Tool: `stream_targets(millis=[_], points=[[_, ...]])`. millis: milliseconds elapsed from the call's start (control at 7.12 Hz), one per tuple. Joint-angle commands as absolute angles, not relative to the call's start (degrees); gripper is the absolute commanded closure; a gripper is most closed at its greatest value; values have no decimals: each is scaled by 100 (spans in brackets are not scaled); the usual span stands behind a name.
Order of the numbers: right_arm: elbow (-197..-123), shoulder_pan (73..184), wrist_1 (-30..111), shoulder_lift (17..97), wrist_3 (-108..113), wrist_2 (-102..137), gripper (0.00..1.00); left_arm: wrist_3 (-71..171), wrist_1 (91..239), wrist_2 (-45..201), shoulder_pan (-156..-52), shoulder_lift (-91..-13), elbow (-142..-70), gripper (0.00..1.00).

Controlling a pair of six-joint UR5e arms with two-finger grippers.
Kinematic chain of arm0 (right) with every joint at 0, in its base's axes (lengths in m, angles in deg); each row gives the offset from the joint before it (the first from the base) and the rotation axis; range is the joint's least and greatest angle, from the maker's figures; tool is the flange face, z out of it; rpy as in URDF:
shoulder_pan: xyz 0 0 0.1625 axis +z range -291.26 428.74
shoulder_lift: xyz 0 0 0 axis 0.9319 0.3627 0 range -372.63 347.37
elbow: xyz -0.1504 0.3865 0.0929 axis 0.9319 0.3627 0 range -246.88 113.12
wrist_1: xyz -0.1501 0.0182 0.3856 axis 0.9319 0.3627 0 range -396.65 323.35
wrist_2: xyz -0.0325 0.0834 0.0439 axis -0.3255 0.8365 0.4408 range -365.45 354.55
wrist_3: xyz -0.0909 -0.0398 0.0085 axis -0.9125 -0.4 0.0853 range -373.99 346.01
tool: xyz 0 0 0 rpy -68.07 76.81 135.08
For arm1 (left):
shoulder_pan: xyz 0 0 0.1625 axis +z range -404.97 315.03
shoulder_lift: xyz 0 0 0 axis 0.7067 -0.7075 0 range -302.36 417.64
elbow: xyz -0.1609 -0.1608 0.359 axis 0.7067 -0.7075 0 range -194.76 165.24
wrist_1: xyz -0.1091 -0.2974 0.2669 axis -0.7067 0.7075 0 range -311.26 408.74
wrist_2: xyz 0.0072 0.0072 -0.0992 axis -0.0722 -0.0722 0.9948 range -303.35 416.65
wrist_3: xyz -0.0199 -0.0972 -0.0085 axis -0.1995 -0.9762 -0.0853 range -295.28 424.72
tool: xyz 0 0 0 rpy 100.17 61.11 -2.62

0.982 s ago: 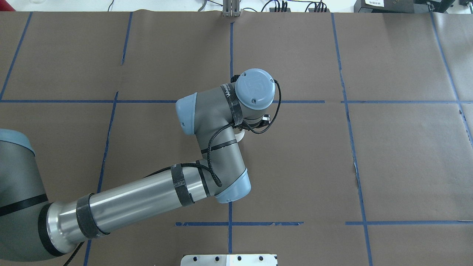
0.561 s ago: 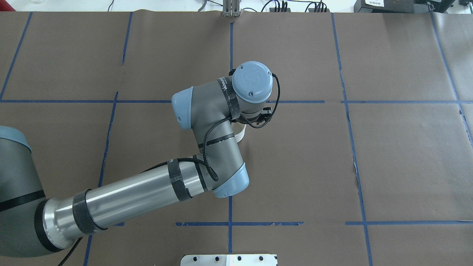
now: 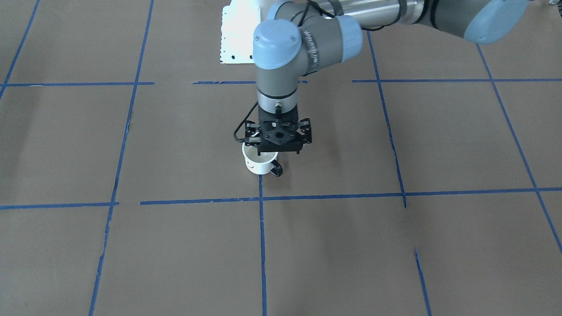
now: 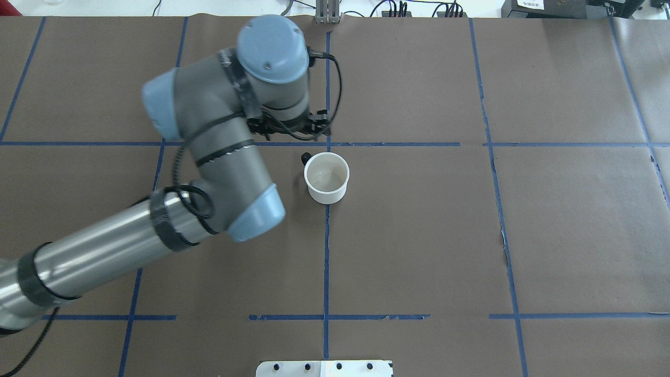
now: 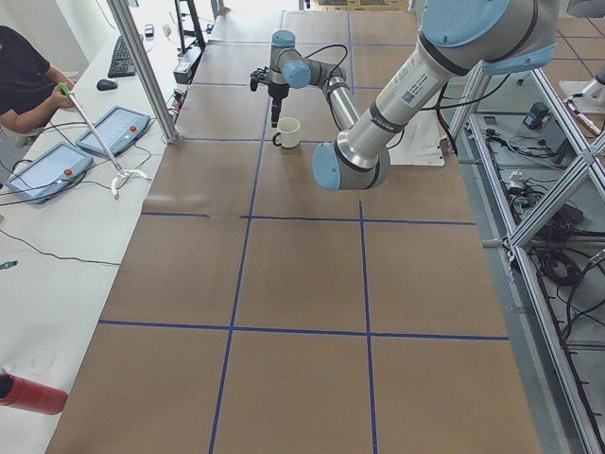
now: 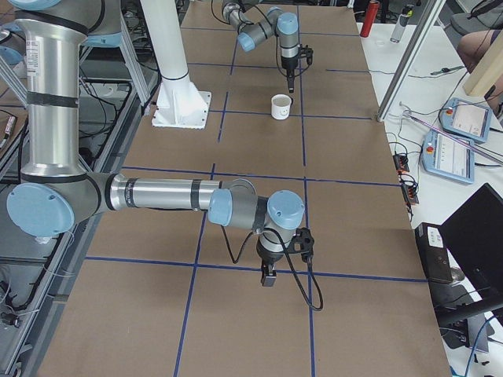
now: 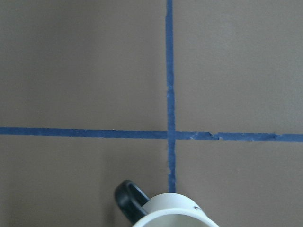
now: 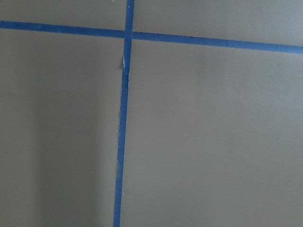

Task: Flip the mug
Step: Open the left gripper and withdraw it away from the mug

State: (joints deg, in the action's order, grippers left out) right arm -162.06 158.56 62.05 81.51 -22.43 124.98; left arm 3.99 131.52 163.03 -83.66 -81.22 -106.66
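The white mug (image 4: pixel 326 178) stands upright on the brown table, its opening up and its black handle (image 4: pixel 306 157) pointing to the far left. It also shows in the front view (image 3: pixel 259 164) and at the bottom edge of the left wrist view (image 7: pixel 175 216). My left gripper (image 3: pixel 279 147) hangs above and just beyond the mug, apart from it, with its jaws spread and empty. My right gripper (image 6: pixel 267 276) shows only in the right side view, well above bare table far from the mug. I cannot tell its state.
Blue tape lines (image 4: pixel 326 262) divide the brown table cover. A white mounting plate (image 4: pixel 324 368) sits at the near edge. My left arm's elbow (image 4: pixel 251 214) hangs left of the mug. An operator (image 5: pixel 24 76) and tablets (image 5: pixel 113 132) are beside the table.
My left arm has lifted and swung to the far left, off the mug. The mug, mostly hidden under the wrist before, now stands uncovered and free.
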Motion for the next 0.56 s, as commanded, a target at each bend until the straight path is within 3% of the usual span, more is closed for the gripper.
stream_targets(millis=[0,421], points=[[-16207,15856,6205,8151,-2243,12498,0,1458,13021,16702,-9248,-6862,-11975,0],[-16207,15856,6205,8151,-2243,12498,0,2838,13196,17036,-10013,-5622,-12436,0]])
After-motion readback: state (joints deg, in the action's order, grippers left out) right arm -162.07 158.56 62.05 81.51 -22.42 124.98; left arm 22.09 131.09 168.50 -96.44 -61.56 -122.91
